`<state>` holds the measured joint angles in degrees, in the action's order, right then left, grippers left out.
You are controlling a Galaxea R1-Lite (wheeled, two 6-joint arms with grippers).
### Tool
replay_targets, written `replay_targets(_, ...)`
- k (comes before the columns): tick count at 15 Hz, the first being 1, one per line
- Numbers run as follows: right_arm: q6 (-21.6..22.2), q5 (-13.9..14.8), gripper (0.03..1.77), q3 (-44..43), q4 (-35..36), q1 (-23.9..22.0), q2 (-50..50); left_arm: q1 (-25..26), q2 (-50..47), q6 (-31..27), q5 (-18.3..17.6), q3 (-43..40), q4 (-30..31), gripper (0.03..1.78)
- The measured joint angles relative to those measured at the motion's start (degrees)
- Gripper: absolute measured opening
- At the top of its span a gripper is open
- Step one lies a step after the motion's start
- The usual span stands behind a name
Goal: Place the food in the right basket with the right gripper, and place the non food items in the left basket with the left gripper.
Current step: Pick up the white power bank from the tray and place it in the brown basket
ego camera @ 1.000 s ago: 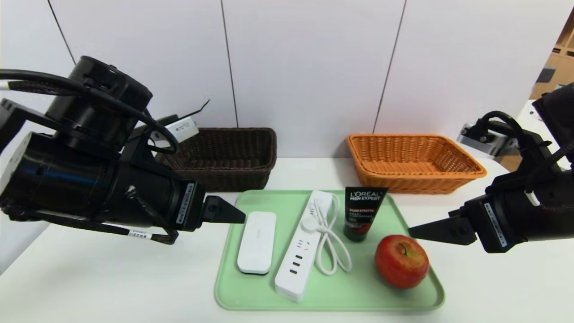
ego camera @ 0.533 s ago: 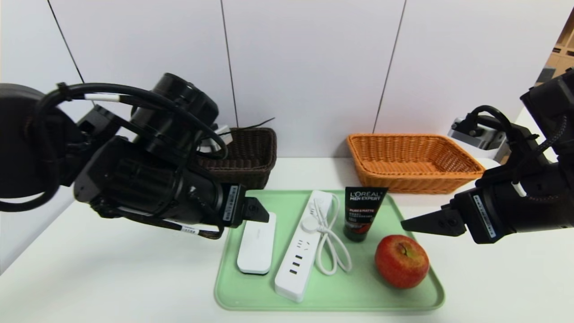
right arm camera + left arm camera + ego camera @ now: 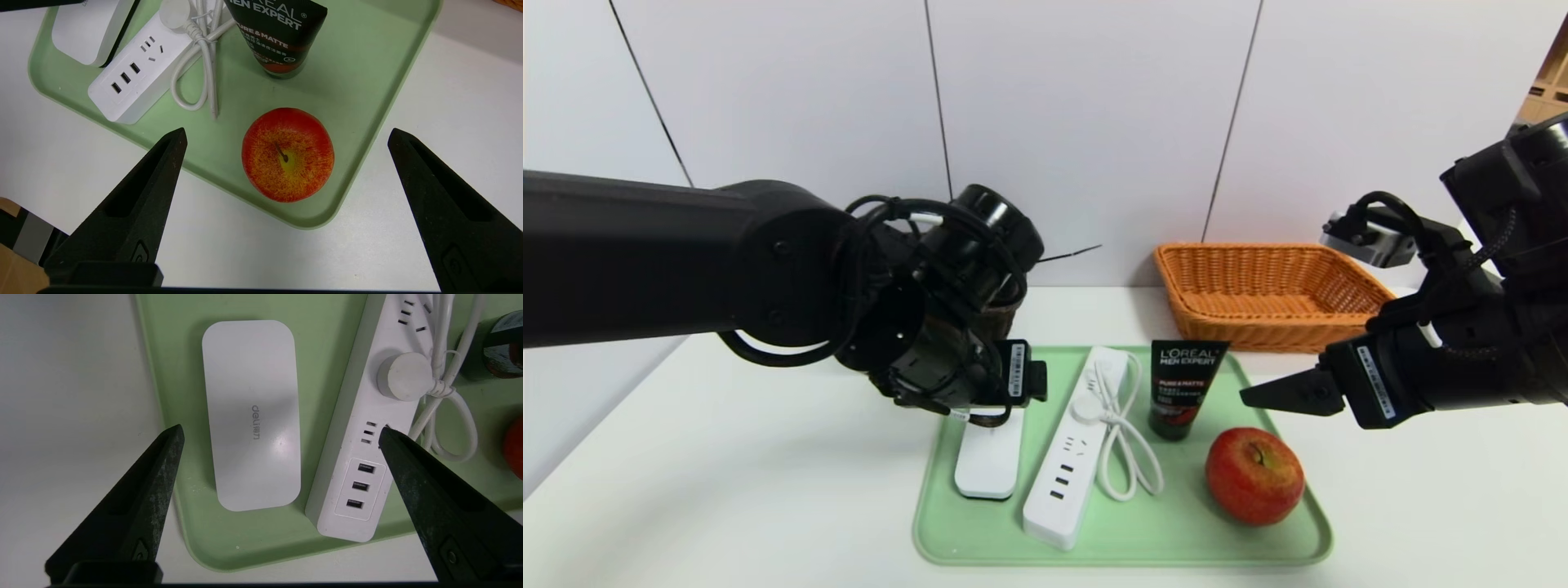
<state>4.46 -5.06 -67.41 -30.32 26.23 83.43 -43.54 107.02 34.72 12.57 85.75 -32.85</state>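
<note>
- Food and non-food together on a green tray [image 3: 1258, 543], flat on the white table [image 3: 727, 490]; largest first below.
- Left arm reaching in over the tray's left end, left gripper [image 3: 280, 435] tilted downward above the white case [image 3: 251, 412], fingers [image 3: 163, 457] spread wide either side of it, touching nothing.
- Right arm at the tray's right side, right gripper [image 3: 286, 136] tilted down above the apple [image 3: 288, 154], fingers [image 3: 408, 155] spread wide, holding nothing.
- Orange basket [image 3: 1274, 290] behind the tray's right end, by the wall.
- Dark wicker basket [image 3: 1001, 314] behind the tray's left end, mostly hidden by the left arm.
- White power strip [image 3: 1070, 457] lying lengthwise in the tray's middle, just beside the case, its cord [image 3: 1123, 445] looped alongside.
- Red apple near the tray's front right corner, stem up.
- Black L'Oreal tube [image 3: 1184, 388] between strip and apple, toward the back, standing upright on its cap.
</note>
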Motion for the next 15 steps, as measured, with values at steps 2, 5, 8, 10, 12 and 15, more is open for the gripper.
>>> replay_targets(2,0.09,0.00,1.70,0.00,0.02,0.00,0.11,-0.50,2.55,0.45,2.10,0.46,0.06,1.69)
replay_targets(5,0.16,0.00,1.70,0.20,-0.07,-0.20,0.00,-0.57,4.83,1.02,3.41,0.66,0.09,1.69)
replay_targets(8,0.13,0.00,1.70,0.30,-0.07,-0.39,-0.16,-0.33,5.71,1.06,3.47,0.66,0.26,1.69)
replay_targets(10,0.24,-0.01,1.70,0.39,-0.09,-0.44,-0.20,-0.33,6.38,1.06,3.50,0.66,0.26,1.69)
replay_targets(12,0.24,-0.04,1.70,0.71,-0.16,-0.50,-0.28,-0.30,7.12,1.17,3.47,0.66,0.28,1.69)
replay_targets(15,0.33,-0.06,1.70,1.02,-0.16,-0.59,-0.41,-0.30,8.02,1.17,3.50,0.66,0.48,1.69)
